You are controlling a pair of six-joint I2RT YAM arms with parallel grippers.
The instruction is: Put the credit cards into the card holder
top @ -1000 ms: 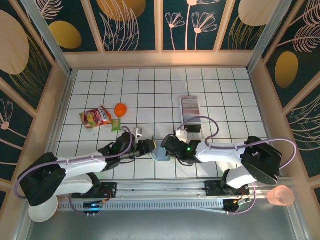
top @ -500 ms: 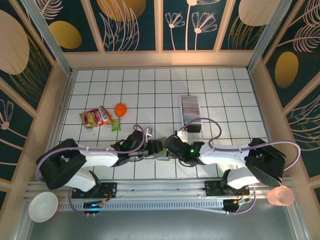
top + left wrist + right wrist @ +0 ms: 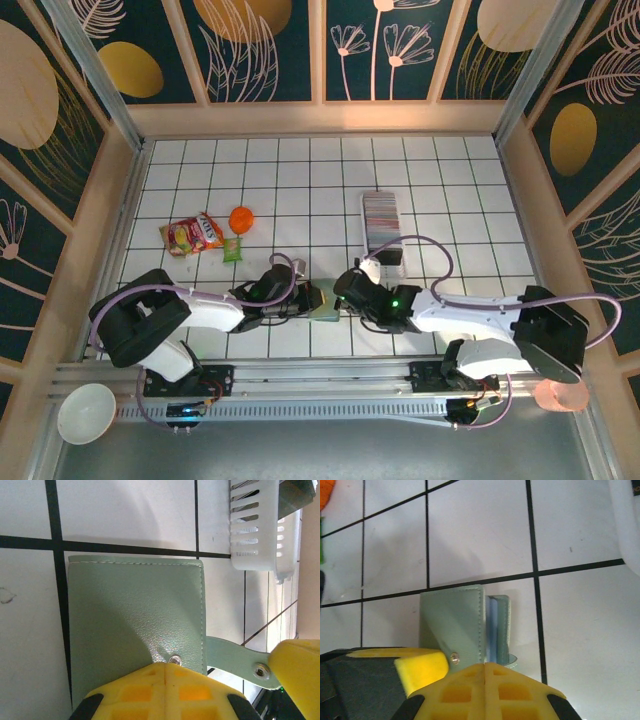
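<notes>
The small sage-green folding card holder (image 3: 325, 301) lies on the table, between the tips of both grippers. Its near edge is taken under the left gripper (image 3: 165, 677), whose yellow jaws are pressed fully together on it. The right gripper (image 3: 485, 677) is closed as well, with its tips against the clasp side. Whether something is pinched there cannot be told. Just ahead of these tips the cover is lifted a little, and a bluish-grey inside (image 3: 491, 625) is seen.

The thin grey, white and pinkish credit cards (image 3: 382, 211) are kept edge-on in a long white plastic tray (image 3: 363, 215), beyond the right gripper and apart from it.

Several risks are judged. The grip is only on a thin edge, so the holder may slip out. It may also fold shut if one side is released to fetch a card. If the grippers are pulled apart, the clasp tab (image 3: 235, 660) may be strained.

The surface is a smooth white tiled table (image 3: 450, 170) with black lines, on which sliding is easy. It is enclosed by wooden-framed dark wall panels (image 3: 270, 50) painted with golden plants.
</notes>
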